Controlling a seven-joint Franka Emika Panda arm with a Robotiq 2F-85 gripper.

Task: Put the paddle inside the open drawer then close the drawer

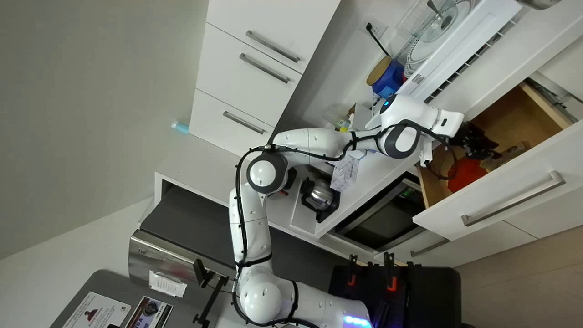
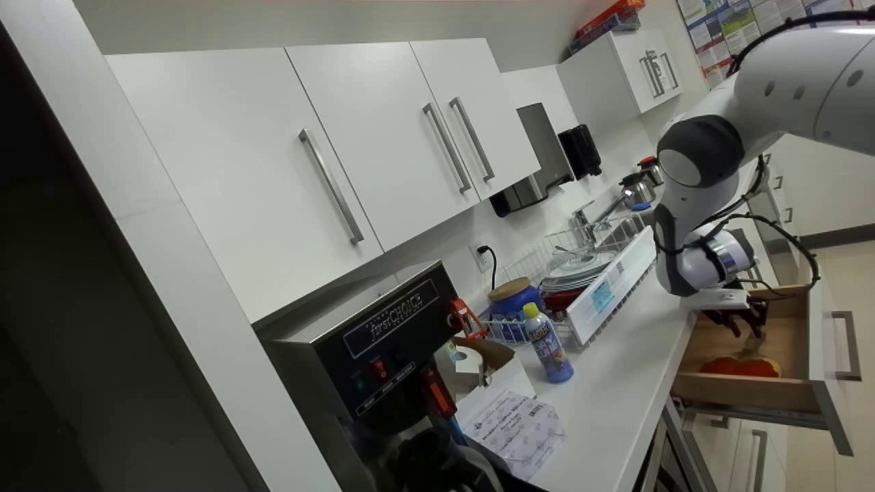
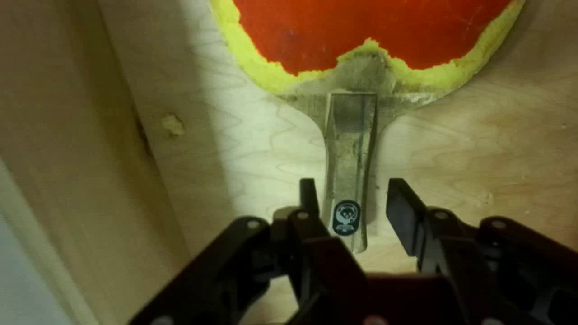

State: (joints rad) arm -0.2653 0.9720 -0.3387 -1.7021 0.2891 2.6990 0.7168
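Note:
The paddle lies flat on the wooden floor of the open drawer. Its red-orange blade shows in both exterior views (image 1: 466, 175) (image 2: 742, 367), and in the wrist view the paddle (image 3: 350, 149) shows its wooden handle with a dark oval badge. The drawer (image 1: 514, 184) is pulled out, with its white front and silver bar handle; its wooden side wall shows in an exterior view (image 2: 748, 391). My gripper (image 3: 352, 194) is open, its fingers on either side of the handle's end with gaps. It reaches down inside the drawer in both exterior views (image 1: 489, 150) (image 2: 748, 330).
A white counter (image 2: 608, 383) runs beside the drawer, with a dish rack, a blue jar (image 2: 513, 307), a spray can (image 2: 549, 348) and a box (image 2: 516, 430). The drawer's wooden side (image 3: 104, 158) is close to the gripper's left in the wrist view. A black cable loops near the wrist.

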